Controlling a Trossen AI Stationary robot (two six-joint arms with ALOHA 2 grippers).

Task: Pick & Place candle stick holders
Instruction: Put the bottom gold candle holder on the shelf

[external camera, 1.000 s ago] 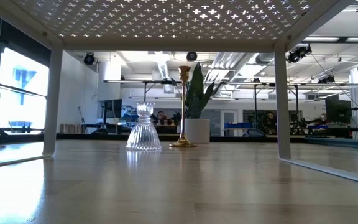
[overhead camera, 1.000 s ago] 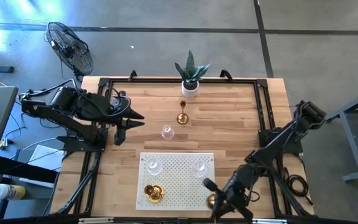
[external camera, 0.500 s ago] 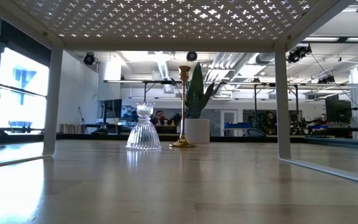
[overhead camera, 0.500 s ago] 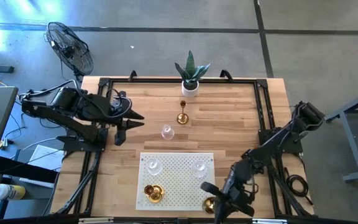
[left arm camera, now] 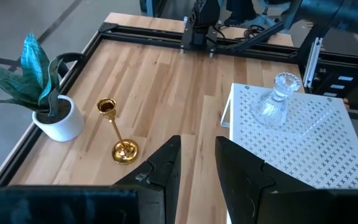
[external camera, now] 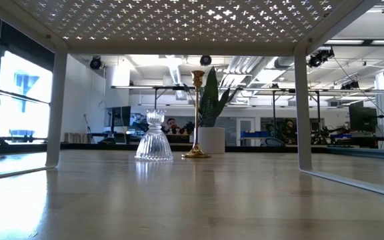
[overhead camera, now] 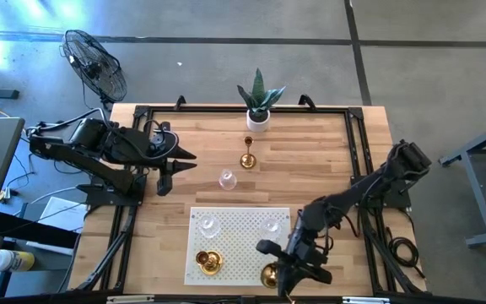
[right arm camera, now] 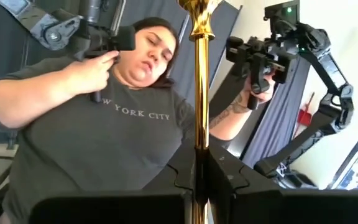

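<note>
My right hand (overhead camera: 278, 272) is clamped on a gold holder (overhead camera: 269, 275) over the mat (overhead camera: 241, 228). Three holders sit there already, I think; two wait on the counter (overhead camera: 310, 160). My left hand (overhead camera: 184, 160) idles, fingers slightly apart.

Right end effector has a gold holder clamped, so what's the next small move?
Probably carry it farther back and a little left. The right end effector grips the gold holder by its stem, and its base hangs over the white mat's near right corner, clear of the glass holder.
</note>
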